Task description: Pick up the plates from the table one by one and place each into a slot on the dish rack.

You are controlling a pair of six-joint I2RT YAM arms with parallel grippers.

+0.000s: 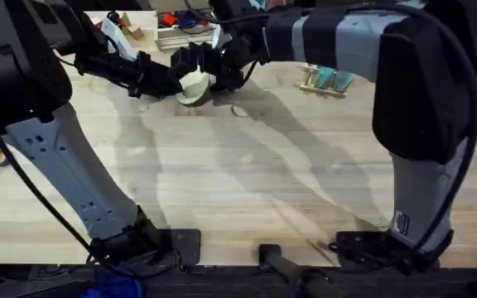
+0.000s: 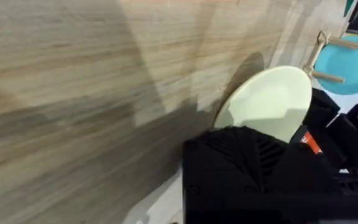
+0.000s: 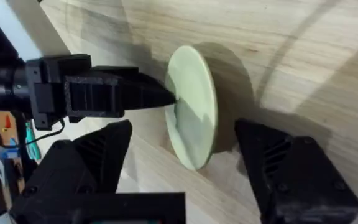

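The cream plate point(image 1: 194, 85), tilted on edge at twelve o'clock on the table point(image 1: 238, 182), looks light, stiff and slick; we see the left claw point(image 3: 166, 98) pinching its rim while the right claw point(image 3: 185, 155) spreads around it.

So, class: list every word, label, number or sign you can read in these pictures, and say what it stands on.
None can be read.
Small light mark low on the right arm, overhead view: too small to read.
Orange-red patch on the black hand beside the plate, left wrist view: blurred, no letters legible.
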